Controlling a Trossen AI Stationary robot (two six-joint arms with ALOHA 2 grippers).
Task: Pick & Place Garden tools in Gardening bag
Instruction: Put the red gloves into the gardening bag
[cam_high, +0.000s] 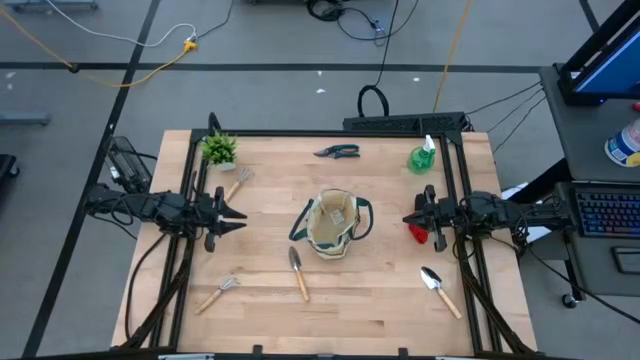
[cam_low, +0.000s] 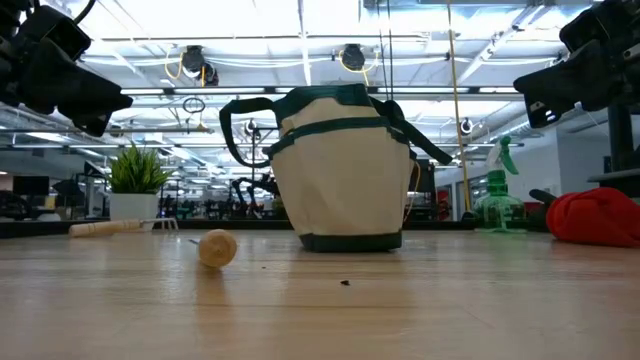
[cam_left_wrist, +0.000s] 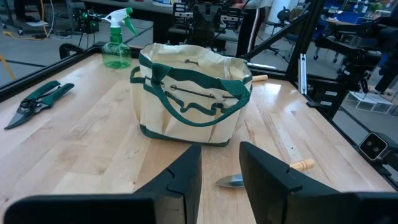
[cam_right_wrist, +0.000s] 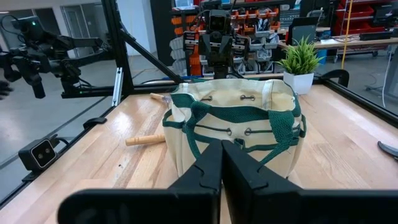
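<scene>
The beige gardening bag (cam_high: 330, 225) with green trim stands upright on its base at the table's middle, also in the low view (cam_low: 340, 170). My left gripper (cam_high: 243, 215) hovers to its left, open and empty (cam_left_wrist: 221, 155). My right gripper (cam_high: 406, 219) hovers to its right, shut and empty (cam_right_wrist: 222, 152). Flat on the table lie a trowel (cam_high: 298, 270) near the bag, a second trowel (cam_high: 440, 290), a hand rake (cam_high: 217, 293), another rake (cam_high: 237, 183), pruning shears (cam_high: 337, 152) and a red item (cam_high: 418, 233). A green spray bottle (cam_high: 423, 155) stands at the far right.
A small potted plant (cam_high: 219, 149) stands at the far left corner. Black frame rails (cam_high: 190, 180) run along the table's left and right sides. Bare wood lies in front of the bag near the table's front edge (cam_high: 350, 320).
</scene>
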